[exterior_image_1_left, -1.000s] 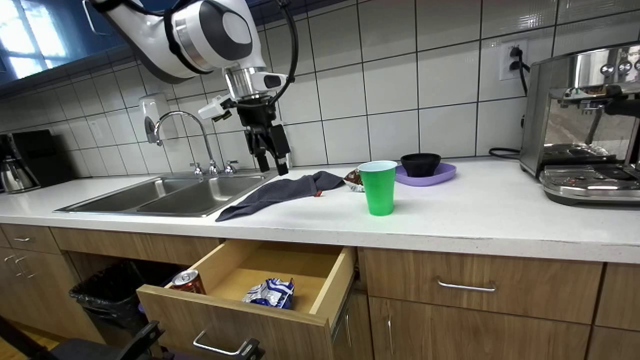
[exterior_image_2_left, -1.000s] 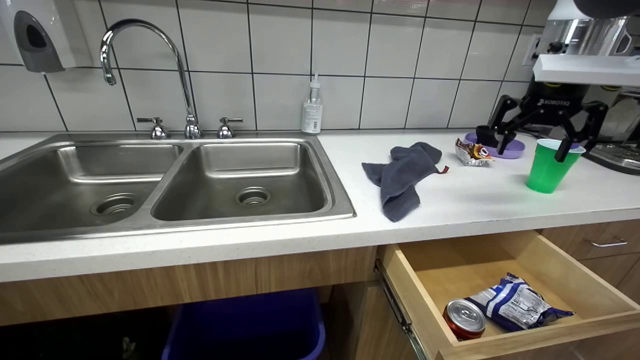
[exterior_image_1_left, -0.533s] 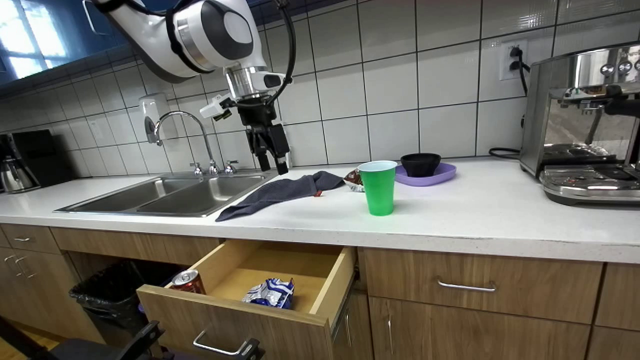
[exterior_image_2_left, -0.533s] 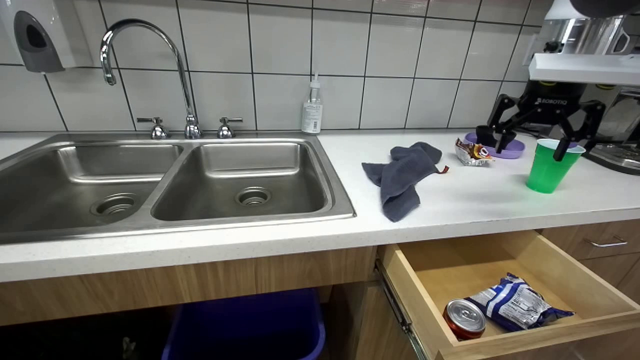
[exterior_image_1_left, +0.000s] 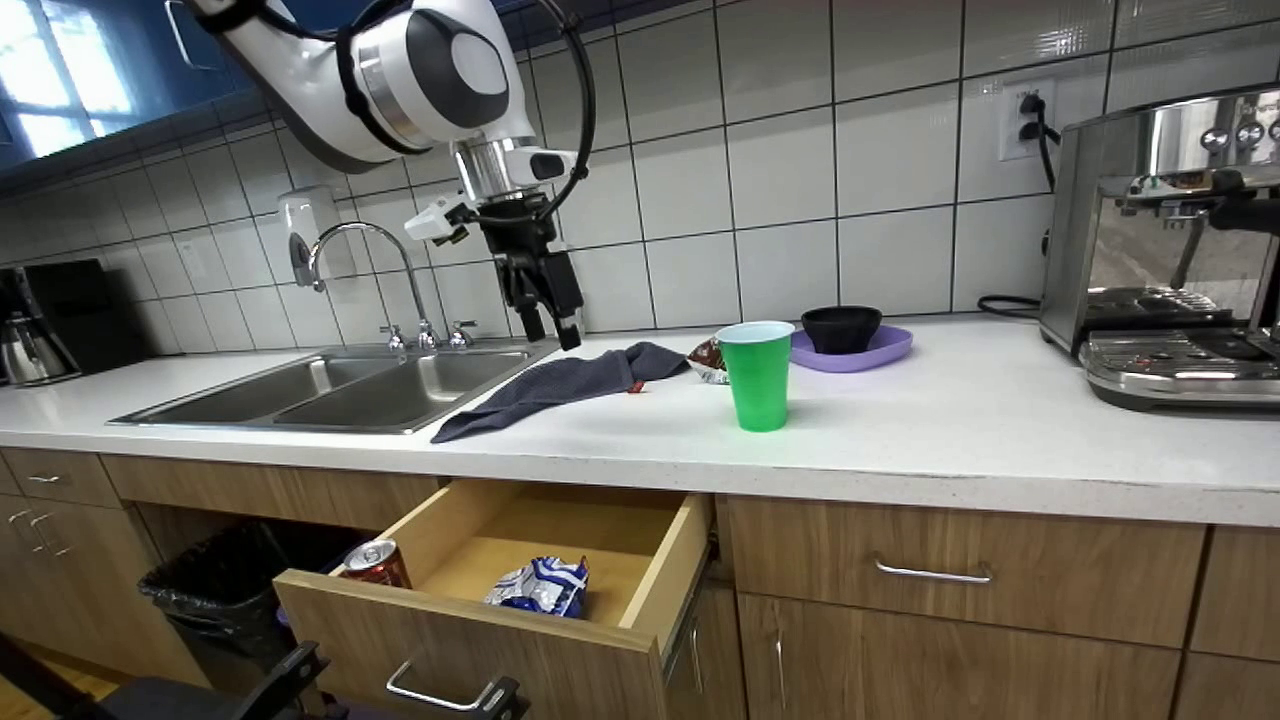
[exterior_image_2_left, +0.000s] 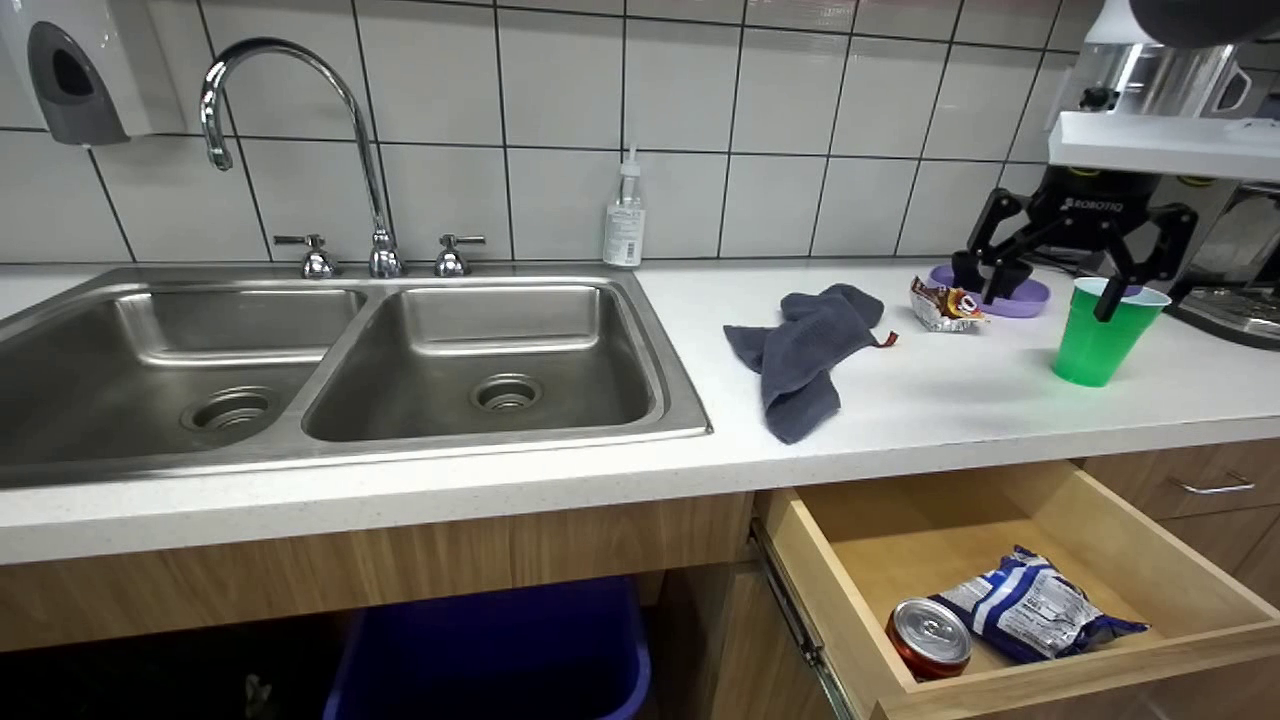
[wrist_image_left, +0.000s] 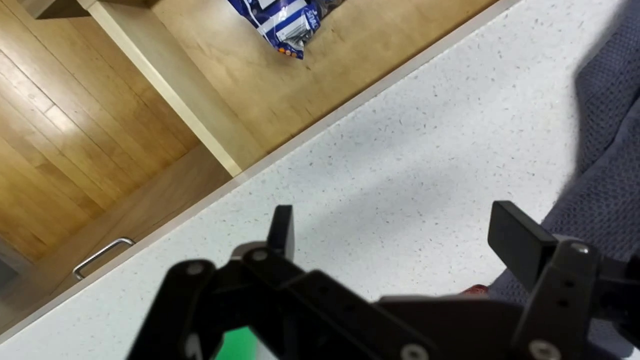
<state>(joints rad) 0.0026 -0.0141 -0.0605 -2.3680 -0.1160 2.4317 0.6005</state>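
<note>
In an exterior view, I see the counter from some way back, slightly from above, as far as the coffee machine. In an exterior view, the viewpoint stands close before the sink, facing the tiled wall, turned downward. Both share the open drawer. The wrist view looks steeply down, past the gripper, onto counter and drawer.

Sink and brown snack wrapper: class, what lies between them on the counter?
The grey towel, with a small red bit at its edge, lies between them, as both exterior views show.
</note>
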